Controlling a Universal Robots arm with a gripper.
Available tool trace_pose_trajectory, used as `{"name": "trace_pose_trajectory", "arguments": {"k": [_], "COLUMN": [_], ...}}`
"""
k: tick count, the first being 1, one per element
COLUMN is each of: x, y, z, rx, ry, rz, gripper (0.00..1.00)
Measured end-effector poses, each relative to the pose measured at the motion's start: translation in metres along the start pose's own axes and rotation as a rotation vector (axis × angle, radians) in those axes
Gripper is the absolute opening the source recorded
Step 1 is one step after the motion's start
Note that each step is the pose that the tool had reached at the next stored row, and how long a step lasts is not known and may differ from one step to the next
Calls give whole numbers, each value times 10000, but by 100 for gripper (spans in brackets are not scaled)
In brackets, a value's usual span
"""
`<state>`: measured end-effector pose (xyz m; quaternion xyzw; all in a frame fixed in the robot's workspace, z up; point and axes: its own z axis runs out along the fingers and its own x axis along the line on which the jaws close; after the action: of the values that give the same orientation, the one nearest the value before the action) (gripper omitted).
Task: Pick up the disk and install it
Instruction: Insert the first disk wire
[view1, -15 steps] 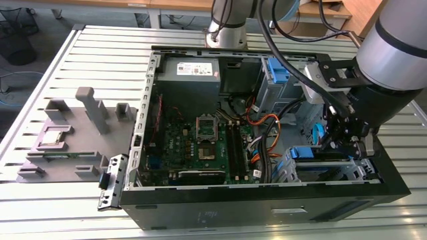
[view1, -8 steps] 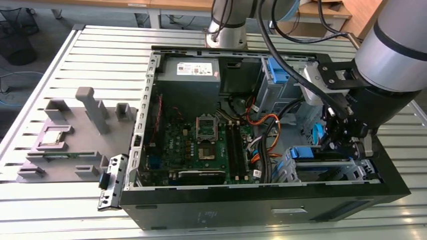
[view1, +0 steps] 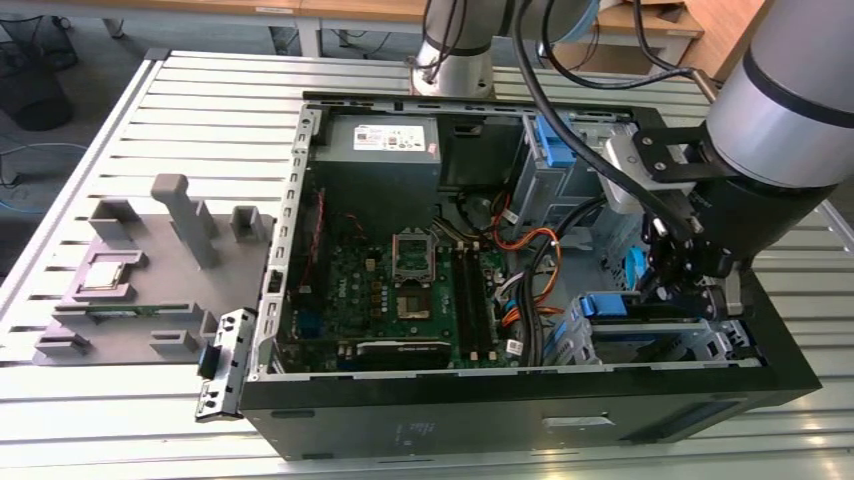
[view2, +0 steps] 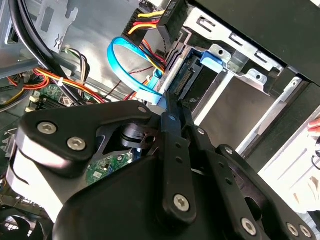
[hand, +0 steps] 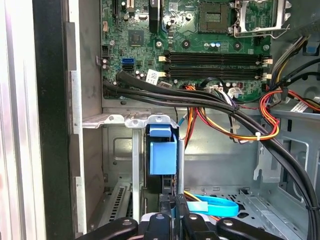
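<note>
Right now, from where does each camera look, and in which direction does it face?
Exterior view: off the arm, high up, looking down into the open computer case on the slatted table; the arm and gripper show at the exterior view's right.
First wrist view: on the wrist, facing past the gripper at the disk in the drive cage, the motherboard beyond.
Second wrist view: on the wrist, close behind the gripper, facing the disk's connector edge.
Shared: both wrist views show gripper, disk and light-blue cable.
</note>
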<state>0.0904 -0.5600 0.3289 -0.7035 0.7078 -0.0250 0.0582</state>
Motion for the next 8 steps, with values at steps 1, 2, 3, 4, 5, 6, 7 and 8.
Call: {"name": "trace_pose_trajectory", "arguments": {"k": [1,2,3,4,5,6,7,8], "x": [0,0,0,0,0,0,0,0], "y": [0,0,1,1,1,1,1,1], "z": [2,4,6,6,6,6,6,6], "rx": [0,1,1,1,1,1,1,1], "ry": [-3,-7,-10,-9,-10,-10,-10,-9], "rz": [0,1,1,1,1,1,1,1], "gripper": [16,16,16,16,16,16,16,16]}}
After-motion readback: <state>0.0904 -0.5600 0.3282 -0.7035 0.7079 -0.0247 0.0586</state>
